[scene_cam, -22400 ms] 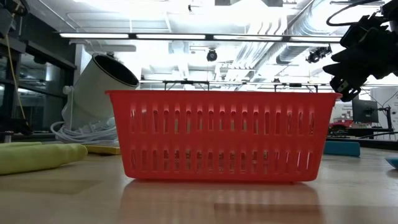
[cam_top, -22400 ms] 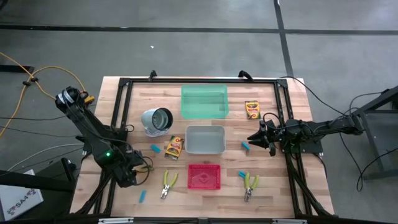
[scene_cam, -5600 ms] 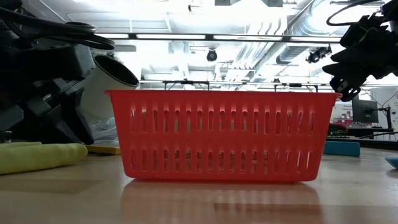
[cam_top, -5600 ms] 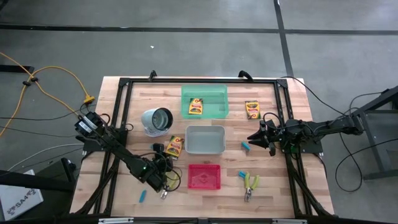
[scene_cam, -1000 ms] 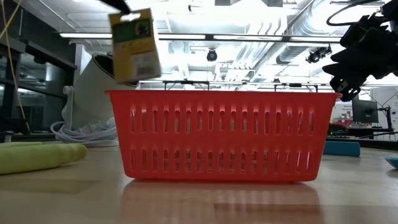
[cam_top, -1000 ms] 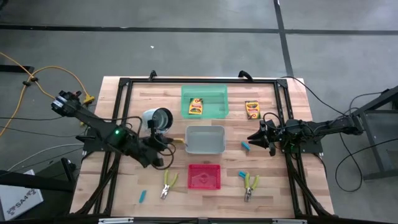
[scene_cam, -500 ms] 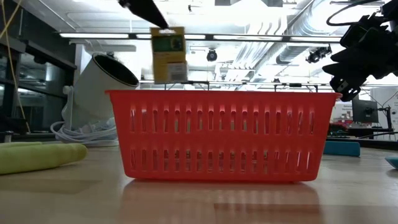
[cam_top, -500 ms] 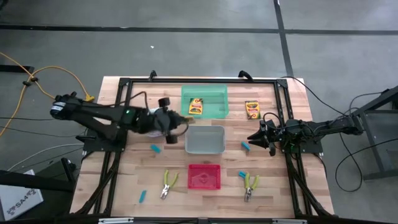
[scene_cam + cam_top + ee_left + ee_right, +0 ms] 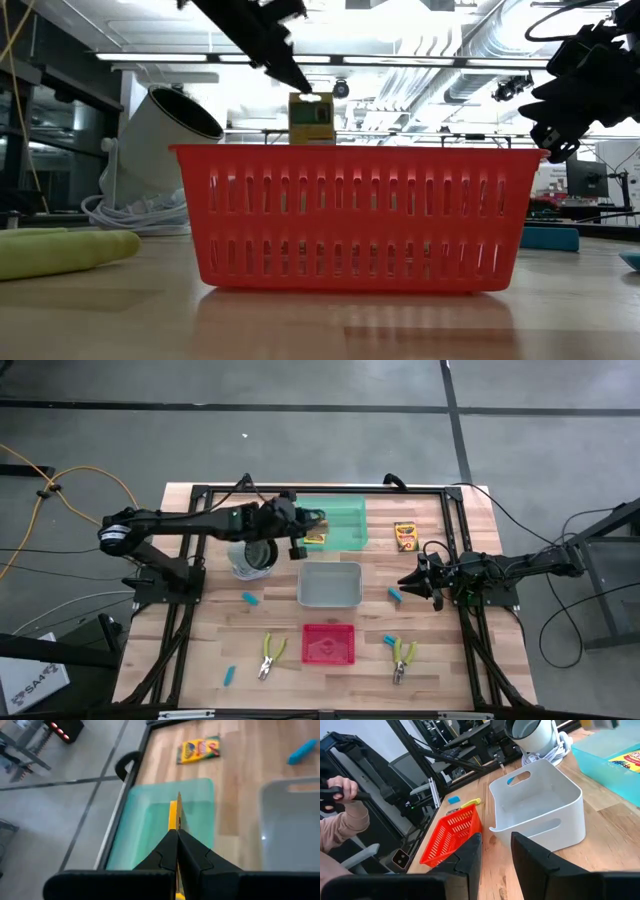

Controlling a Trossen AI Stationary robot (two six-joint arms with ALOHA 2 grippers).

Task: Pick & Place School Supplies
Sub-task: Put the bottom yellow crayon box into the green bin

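My left gripper (image 9: pixel 303 523) hovers over the green tray (image 9: pixel 346 520), shut on a yellow crayon box (image 9: pixel 311 119); the left wrist view shows that box edge-on (image 9: pixel 174 812). A second crayon box (image 9: pixel 316 537) lies in the green tray, partly hidden by the gripper, and a third (image 9: pixel 405 536) lies flat on the table at the far right. Blue pieces (image 9: pixel 249 598) (image 9: pixel 394 595) and two pliers (image 9: pixel 269 655) (image 9: pixel 402 658) lie on the wood. My right gripper (image 9: pixel 404 582) waits at the table's right, open, with nothing between its fingers (image 9: pixel 470 855). My left gripper pinches the crayon box by its top end (image 9: pixel 310 98) between its two fingers, which slant down onto it from above. The fingers close on the box's two flat faces (image 9: pixel 174 823). The box hangs upright below the fingers, lifted clear above the green tray.
A grey tray (image 9: pixel 330 600) stands mid-table and a red basket (image 9: pixel 329 657) near the front edge. A white cup-shaped thing with a cord (image 9: pixel 252 555) lies left of the grey tray. A black frame rail (image 9: pixel 200 510) borders the table. A person's hand (image 9: pixel 340 795) shows beyond the table.
My left gripper has carried the crayon box up and toward the table's far edge and right, from beside the white cup to above the green tray. The box has gone from lying flat on the table to hanging upright, and the gripper has shut on it.
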